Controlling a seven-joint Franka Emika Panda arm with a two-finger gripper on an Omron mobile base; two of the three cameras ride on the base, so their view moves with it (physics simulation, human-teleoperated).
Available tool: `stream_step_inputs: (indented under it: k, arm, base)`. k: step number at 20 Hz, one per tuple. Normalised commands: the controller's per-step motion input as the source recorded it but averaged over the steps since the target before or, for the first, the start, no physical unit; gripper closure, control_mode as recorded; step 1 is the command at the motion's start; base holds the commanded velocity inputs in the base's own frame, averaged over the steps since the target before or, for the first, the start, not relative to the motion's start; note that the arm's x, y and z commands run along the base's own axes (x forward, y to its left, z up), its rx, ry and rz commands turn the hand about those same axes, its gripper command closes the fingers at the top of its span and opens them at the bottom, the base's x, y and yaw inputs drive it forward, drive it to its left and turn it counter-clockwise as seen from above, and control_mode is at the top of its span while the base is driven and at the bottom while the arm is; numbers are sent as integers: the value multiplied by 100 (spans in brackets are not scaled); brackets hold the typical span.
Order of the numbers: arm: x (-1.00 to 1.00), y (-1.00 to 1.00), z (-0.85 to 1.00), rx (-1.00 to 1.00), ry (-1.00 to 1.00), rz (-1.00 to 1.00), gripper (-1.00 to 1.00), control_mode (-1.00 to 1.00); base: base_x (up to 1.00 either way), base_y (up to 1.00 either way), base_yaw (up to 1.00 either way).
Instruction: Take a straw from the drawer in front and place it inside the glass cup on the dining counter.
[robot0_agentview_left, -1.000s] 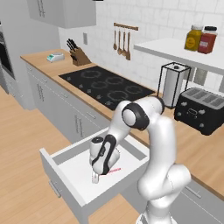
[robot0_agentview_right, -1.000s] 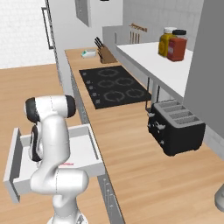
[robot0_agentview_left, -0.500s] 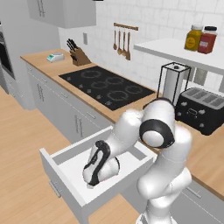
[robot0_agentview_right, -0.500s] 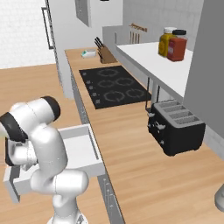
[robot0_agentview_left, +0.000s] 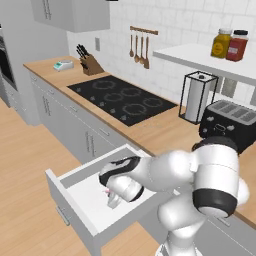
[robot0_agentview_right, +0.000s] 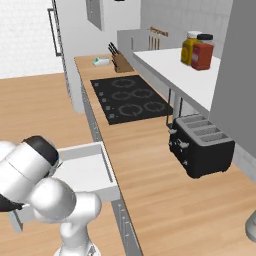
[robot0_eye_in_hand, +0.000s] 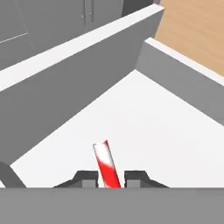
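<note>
The rendered kitchen is evenly and brightly lit with no glare, only soft shading is cast inside the drawer (robot0_agentview_left: 95, 200), and edges are rendered slightly soft throughout.

white arm (robot0_agentview_left: 165, 172), open drawer (robot0_agentview_left: 95, 200), black hob (robot0_agentview_left: 122, 98)

Straw gripped over the open drawer

We see the drawer (robot0_agentview_left: 95, 210) pulled out, wide and shallow, light grey outside with a plain white floor. In the hand view the straw (robot0_eye_in_hand: 106, 163), a thin red-and-white striped stick, sits pinched between the two tips of the claw (robot0_eye_in_hand: 110, 178), its free end tilted toward 11 o'clock above the drawer's white bottom.
</note>
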Motion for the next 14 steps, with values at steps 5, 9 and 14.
stream_step_inputs:
  k: [5,9,14]
  arm:
    - [51,0,100,9,0,0,100,-100]
    - [56,0,100,11,0,0,100,-100]
    - [49,0,100,11,3,0,100,-100]
  base:
    - [0,0,0]
    - [0,0,0]
    - [0,0,0]
